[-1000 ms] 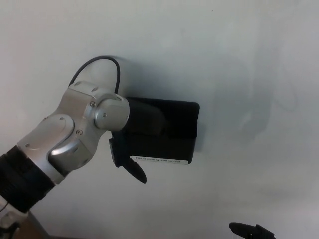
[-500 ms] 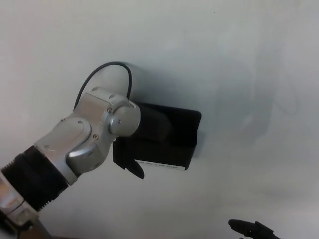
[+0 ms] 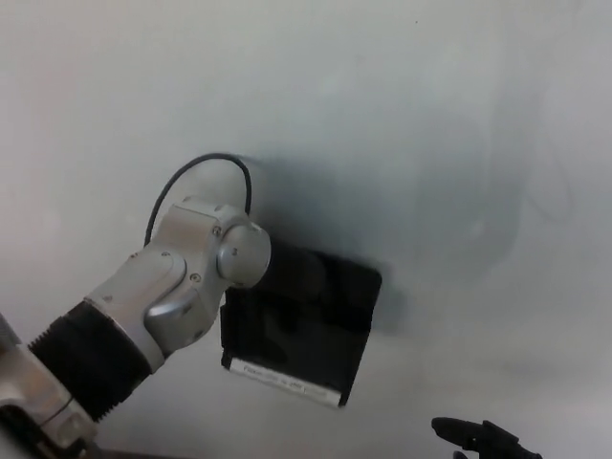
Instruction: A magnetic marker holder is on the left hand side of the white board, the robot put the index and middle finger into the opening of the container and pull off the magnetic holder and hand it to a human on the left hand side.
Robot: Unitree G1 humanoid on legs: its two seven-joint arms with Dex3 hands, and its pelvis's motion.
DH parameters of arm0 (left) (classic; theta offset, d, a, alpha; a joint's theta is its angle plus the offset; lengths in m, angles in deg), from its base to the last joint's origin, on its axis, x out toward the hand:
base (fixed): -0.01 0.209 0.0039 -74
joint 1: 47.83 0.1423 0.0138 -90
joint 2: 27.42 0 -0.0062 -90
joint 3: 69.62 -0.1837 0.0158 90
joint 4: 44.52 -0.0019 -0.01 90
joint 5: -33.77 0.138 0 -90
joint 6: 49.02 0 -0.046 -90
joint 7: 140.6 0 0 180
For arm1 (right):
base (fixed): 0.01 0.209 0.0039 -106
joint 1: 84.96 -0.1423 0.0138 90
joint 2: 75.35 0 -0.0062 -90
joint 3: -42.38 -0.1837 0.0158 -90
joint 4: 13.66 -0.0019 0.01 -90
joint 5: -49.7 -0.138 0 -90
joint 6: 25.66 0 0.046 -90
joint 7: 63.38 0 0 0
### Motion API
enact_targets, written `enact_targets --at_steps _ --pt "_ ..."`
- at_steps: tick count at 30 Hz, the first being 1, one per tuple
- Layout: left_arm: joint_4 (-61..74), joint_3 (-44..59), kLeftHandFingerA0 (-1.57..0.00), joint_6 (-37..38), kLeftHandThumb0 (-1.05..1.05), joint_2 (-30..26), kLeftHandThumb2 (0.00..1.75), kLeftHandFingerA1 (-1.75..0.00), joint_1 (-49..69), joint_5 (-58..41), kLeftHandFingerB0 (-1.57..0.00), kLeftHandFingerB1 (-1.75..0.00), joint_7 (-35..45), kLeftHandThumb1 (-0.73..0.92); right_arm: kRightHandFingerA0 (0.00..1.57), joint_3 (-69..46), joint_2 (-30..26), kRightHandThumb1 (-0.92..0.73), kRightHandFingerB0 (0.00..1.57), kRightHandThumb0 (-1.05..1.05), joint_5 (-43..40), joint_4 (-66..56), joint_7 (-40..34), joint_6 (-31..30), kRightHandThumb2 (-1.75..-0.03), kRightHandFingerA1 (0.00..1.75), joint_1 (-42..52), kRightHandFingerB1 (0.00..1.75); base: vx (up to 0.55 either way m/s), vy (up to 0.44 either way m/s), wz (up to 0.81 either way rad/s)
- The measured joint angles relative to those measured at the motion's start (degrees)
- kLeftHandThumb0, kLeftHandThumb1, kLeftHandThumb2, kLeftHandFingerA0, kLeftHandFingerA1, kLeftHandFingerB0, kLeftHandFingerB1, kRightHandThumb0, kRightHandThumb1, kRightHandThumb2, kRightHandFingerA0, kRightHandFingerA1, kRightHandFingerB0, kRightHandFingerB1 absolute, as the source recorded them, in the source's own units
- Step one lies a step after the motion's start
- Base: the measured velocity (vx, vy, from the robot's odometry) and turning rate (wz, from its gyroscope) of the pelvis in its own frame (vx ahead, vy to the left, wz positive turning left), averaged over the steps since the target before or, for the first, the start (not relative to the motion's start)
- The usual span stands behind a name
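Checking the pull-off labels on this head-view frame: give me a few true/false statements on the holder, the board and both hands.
1. The left hand is at the black marker holder. True.
2. The holder sits level and square on the whiteboard. False: it is tilted, its labelled edge slanting down to the right.
3. A white label strip runs along the holder's lower edge. True.
4. The right hand grips the holder. False: it shows only at the bottom edge, apart from the holder.
5. A person's hand is taking the holder. False: no person shows.

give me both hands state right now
Left hand: fingers inside the black marker holder, holding it.
Right hand: only a sliver shows; cannot tell.
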Motion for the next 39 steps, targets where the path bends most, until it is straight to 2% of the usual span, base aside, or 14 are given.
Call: enact_targets --at_steps 4,5,7,13,16,24,25,26,30,33,34,35,36,39 --pt "-1.03 0.41 -0.77 -0.74 -0.28 0.41 0.64 -1.61 1.9 -3.08 -0.76 -1.09 4.52 0.55 0.76 0.0 0.28 -0.84 0.69 -0.63 0.0 0.0 0.29 0.0 -0.65 0.59 -0.16 0.48 0.0 0.0 0.0" --pt "-1.11 0.74 -0.78 -1.09 -0.25 0.49 0.68 -1.62 2.17 -3.63 -0.78 -1.34 5.17 0.54 0.75 0.01 0.3 -0.83 0.68 -0.64 0.0 0.0 0.31 0.0 -0.65 0.58 -0.21 0.48 0.0 0.0 0.0" --pt "-1.13 1.7 -0.8 -2.32 -0.23 0.69 0.68 -1.6 2.97 -5.57 -0.8 -1.41 7.49 0.53 0.75 0.05 0.34 -0.83 0.69 -0.64 0.04 0.0 0.33 0.0 -0.65 0.58 -0.33 0.48 0.0 0.0 0.0" --pt "-0.25 5.07 -0.85 -6.95 -0.16 1.07 0.75 -1.56 5.07 -10.64 -0.86 -1.4 12.83 0.56 0.75 0.12 0.51 -0.84 0.68 -0.63 0.18 0.0 0.33 -0.01 -0.65 0.58 -0.44 0.47 0.0 0.0 0.0" --pt "1.45 6.9 -0.83 -9.71 -0.19 1.3 0.61 -1.69 6.41 -13.11 -0.72 -1.57 14.73 0.66 0.73 0.15 0.67 -0.84 0.66 -0.64 0.25 0.0 0.33 -0.01 -0.65 0.54 -0.46 0.48 0.0 0.0 0.0" --pt "8.74 15.14 -0.77 -16.04 -0.13 2.91 0.6 -1.75 14.73 -21.17 -0.69 -1.63 18.2 0.61 0.75 0.17 0.82 -0.83 0.67 -0.63 0.29 0.0 0.33 -0.04 -0.65 0.55 -0.96 0.48 0.0 0.0 0.0" --pt "9.19 15.95 -0.67 -16.41 -0.26 3.16 0.49 -1.74 15.62 -21.88 -0.86 -0.97 18.34 0.52 0.73 0.17 0.85 -0.84 0.65 -0.64 0.29 0.0 0.34 -0.05 -0.66 0.54 -1.02 0.48 0.0 0.0 0.0" --pt "9.44 16.47 -0.8 -16.67 -0.46 3.35 0.56 -1.52 16.19 -22.36 -0.78 -0.57 18.46 0.4 0.72 0.17 0.87 -0.83 0.65 -0.62 0.29 0.0 0.34 -0.05 -0.65 0.54 -1.06 0.49 0.0 0.0 0.0" --pt "10.52 21.32 -0.7 -18.99 -0.3 5.91 0.53 -1.61 21.53 -26.89 -0.81 -0.53 19.43 0.44 0.72 0.2 0.96 -0.84 0.64 -0.62 0.31 0.0 0.35 -0.08 -0.65 0.55 -1.55 0.49 0.0 0.0 0.0" --pt "10.93 23.41 -0.93 -19.99 -0.27 7.56 0.55 -1.63 24.31 -29.09 -0.92 -0.58 19.73 0.42 0.72 0.2 0.98 -0.85 0.63 -0.62 0.31 0.0 0.35 -0.09 -0.66 0.57 -1.76 0.49 0.0 0.0 0.0" --pt "11.14 24.33 -1.03 -20.44 -0.26 8.34 0.54 -1.3 25.43 -29.93 -0.94 -0.56 19.83 0.44 0.73 0.19 0.98 -0.84 0.64 -0.61 0.31 0.0 0.36 -0.09 -0.65 0.58 -1.85 0.5 0.0 0.0 0.0" --pt "11.71 25.86 -1.03 -21.11 -0.26 9.85 0.54 -1.3 27.39 -31.5 -0.94 -0.56 19.87 0.44 0.73 0.2 0.99 -0.84 0.64 -0.61 0.31 0.0 0.36 -0.11 -0.65 0.58 -2.0 0.5 0.0 0.0 0.0" --pt "11.94 26.39 -1.1 -21.35 -0.29 10.48 0.54 -1.05 28.08 -32.06 -0.89 -0.55 19.86 0.45 0.73 0.2 1.0 -0.84 0.64 -0.62 0.31 0.0 0.37 -0.11 -0.64 0.58 -2.06 0.49 0.0 0.0 0.0" --pt "13.58 29.13 -1.03 -22.42 -0.31 13.52 0.55 -1.02 31.73 -35.06 -0.83 -0.6 19.8 0.49 0.74 0.2 1.04 -0.84 0.65 -0.62 0.31 0.0 0.38 -0.12 -0.65 0.59 -2.19 0.5 0.0 0.0 0.0"
